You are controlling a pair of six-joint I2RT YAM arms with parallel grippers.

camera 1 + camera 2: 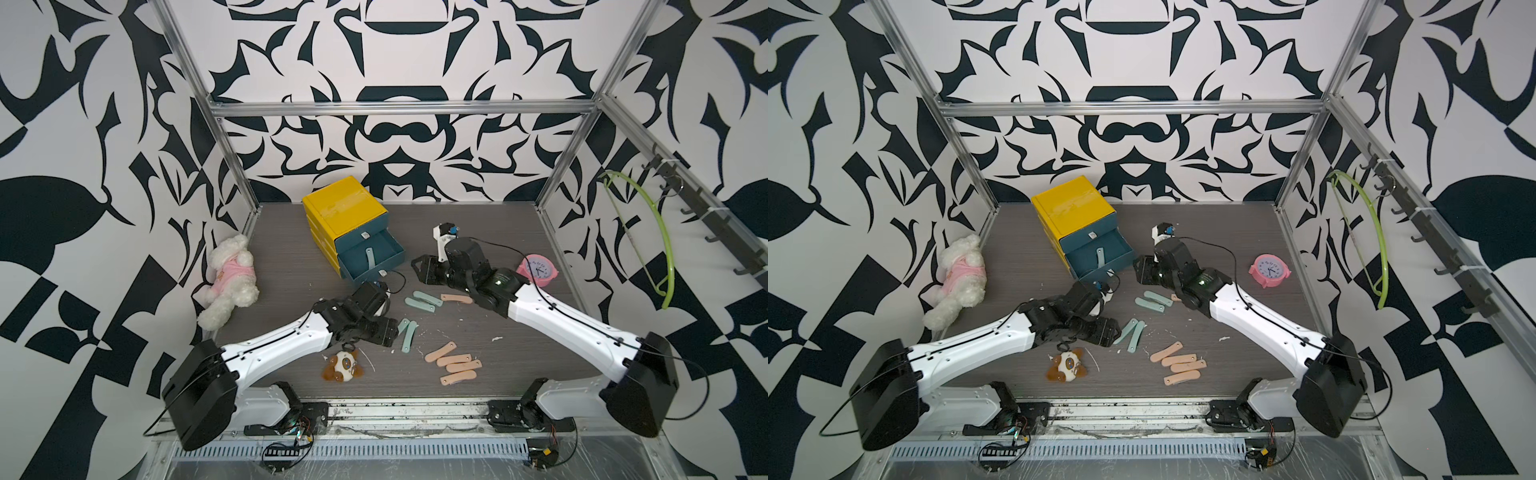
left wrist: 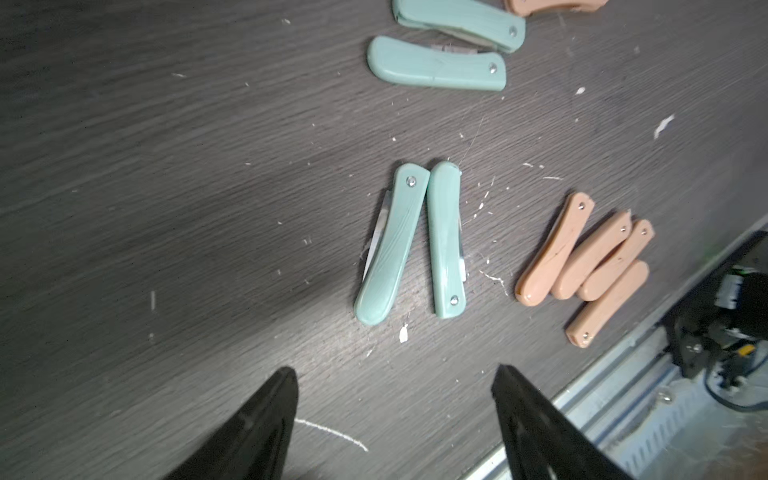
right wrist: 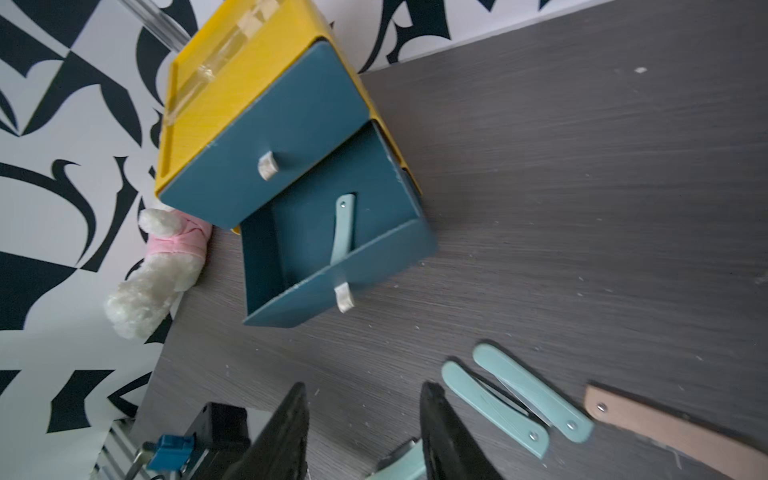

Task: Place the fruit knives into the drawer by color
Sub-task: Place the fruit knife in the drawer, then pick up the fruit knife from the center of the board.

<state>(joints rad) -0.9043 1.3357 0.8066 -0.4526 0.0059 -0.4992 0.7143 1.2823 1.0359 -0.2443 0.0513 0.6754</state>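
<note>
The yellow cabinet (image 1: 340, 208) has blue drawers, and one drawer (image 3: 382, 257) is pulled out with a single pale teal fruit knife (image 3: 343, 228) lying in it. My right gripper (image 3: 365, 388) hovers open and empty over the table in front of that drawer. Two teal knives (image 3: 494, 407) and a peach one (image 3: 665, 428) lie just beside it. My left gripper (image 2: 392, 372) is open with nothing between its fingers. It is low over the table, just short of a pair of teal knives (image 2: 390, 245). Several peach knives (image 2: 582, 257) lie bunched beyond that pair, towards the table's front edge.
A white plush dog in pink (image 1: 230, 278) lies at the left wall. A brown-and-white plush toy (image 1: 343, 365) sits under the left arm. A pink clock (image 1: 538, 270) stands behind the right arm. A green hanger (image 1: 660, 241) hangs on the right frame.
</note>
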